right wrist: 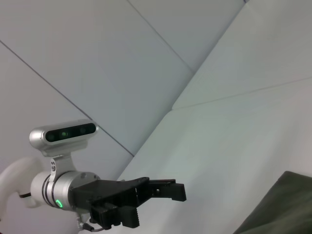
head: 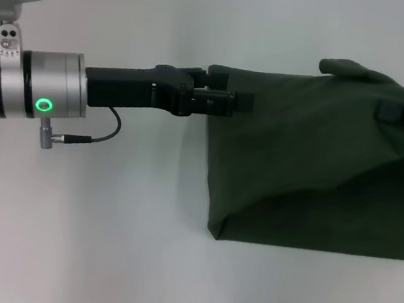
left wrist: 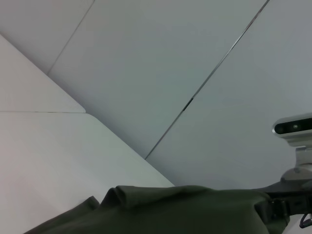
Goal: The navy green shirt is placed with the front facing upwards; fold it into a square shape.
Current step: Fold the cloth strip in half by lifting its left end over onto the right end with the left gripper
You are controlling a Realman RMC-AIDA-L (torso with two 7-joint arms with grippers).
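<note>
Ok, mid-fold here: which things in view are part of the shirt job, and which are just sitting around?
Part of the job:
- navy green shirt, partly folded, lifted at its far edge
- left gripper, at the shirt's far left corner
- right gripper, at the far right edge

Just there:
- white table, which bears the shirt
- nothing else loose in view

The navy green shirt [head: 309, 163] lies partly folded on the white table [head: 86, 226], bunched into a rough rectangle with a diagonal crease across its lower half and a raised hump at its far edge. The left gripper [head: 240, 100] reaches in from the left and meets the shirt's upper left corner, its fingers open at the cloth edge. The right gripper [head: 397, 114] pinches the fabric at the upper right.
</note>
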